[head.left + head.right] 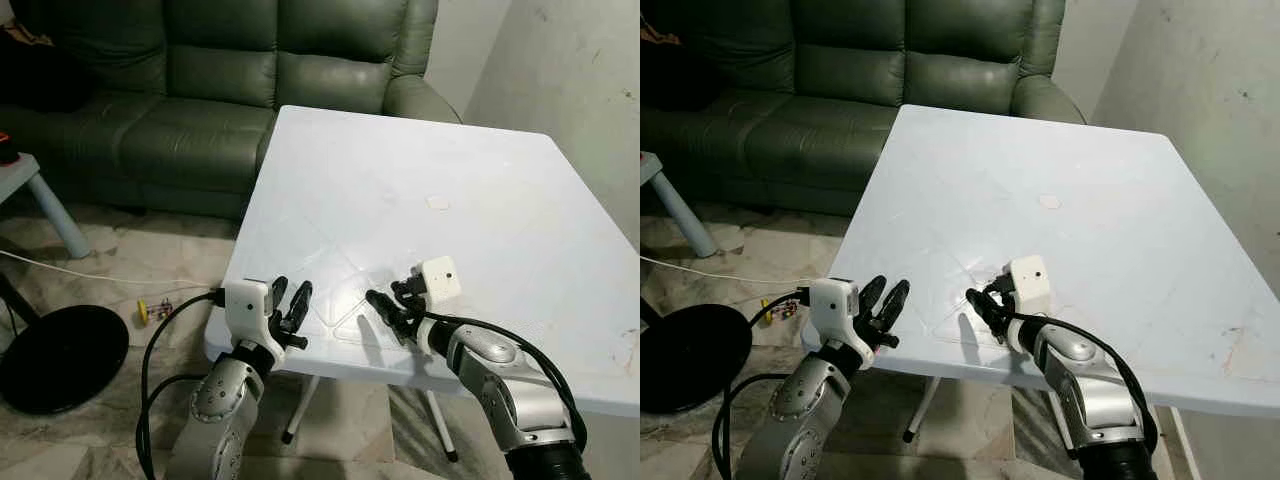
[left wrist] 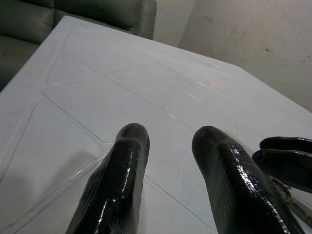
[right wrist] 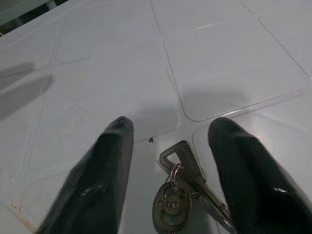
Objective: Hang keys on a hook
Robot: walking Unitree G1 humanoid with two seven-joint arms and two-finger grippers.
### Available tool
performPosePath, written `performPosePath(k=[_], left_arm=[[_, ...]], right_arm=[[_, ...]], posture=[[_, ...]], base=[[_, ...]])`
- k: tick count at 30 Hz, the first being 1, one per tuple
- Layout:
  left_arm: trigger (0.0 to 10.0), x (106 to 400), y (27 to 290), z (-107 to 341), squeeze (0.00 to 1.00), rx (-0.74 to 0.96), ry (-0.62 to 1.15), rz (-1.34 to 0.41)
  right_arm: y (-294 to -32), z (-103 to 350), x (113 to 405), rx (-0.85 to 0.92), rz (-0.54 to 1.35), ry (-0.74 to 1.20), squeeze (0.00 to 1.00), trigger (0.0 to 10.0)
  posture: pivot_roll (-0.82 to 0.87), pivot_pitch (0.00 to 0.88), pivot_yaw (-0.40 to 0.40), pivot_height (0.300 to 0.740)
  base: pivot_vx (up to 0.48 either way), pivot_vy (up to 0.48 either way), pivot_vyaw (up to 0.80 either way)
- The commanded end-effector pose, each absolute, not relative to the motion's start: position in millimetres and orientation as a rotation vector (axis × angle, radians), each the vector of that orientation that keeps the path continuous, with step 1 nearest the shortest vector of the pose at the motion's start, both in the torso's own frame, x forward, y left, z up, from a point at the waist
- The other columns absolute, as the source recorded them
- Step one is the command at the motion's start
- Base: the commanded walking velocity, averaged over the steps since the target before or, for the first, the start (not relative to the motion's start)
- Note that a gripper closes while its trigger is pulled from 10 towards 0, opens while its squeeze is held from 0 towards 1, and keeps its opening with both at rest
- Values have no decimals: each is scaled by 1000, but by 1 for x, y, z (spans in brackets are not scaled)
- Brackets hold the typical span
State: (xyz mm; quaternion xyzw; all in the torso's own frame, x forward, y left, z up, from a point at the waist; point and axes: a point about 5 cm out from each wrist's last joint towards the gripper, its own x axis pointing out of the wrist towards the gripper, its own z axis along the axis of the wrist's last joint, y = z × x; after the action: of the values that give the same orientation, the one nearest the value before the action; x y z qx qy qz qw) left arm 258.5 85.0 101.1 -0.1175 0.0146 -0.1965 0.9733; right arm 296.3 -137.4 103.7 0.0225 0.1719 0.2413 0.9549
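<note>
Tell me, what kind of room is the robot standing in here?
Most likely a home living room: a green leather sofa stands behind a white plastic folding table, on a marble-look tiled floor. Keys lie on the table between the right gripper fingers.

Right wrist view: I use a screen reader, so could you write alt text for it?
Keys on a ring lie on the white table, between the two open black fingers of the right gripper. The fingers hang just over the tabletop, not yet shut on the keys.
</note>
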Motion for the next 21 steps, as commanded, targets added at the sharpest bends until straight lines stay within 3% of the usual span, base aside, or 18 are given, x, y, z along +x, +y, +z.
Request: performPosePath(k=[1, 21], left_arm=[[10000, 259, 74, 106, 0, -267, 9, -415], [10000, 258, 74, 107, 0, -267, 9, -410]], right_arm=[[-139, 105, 295, 24, 500, 349, 1000, 10000], [-131, 97, 298, -15, 470, 443, 1000, 10000]], posture=[[155, 16, -104, 740], [161, 28, -109, 740]], base=[[0, 0, 0], [0, 0, 0]])
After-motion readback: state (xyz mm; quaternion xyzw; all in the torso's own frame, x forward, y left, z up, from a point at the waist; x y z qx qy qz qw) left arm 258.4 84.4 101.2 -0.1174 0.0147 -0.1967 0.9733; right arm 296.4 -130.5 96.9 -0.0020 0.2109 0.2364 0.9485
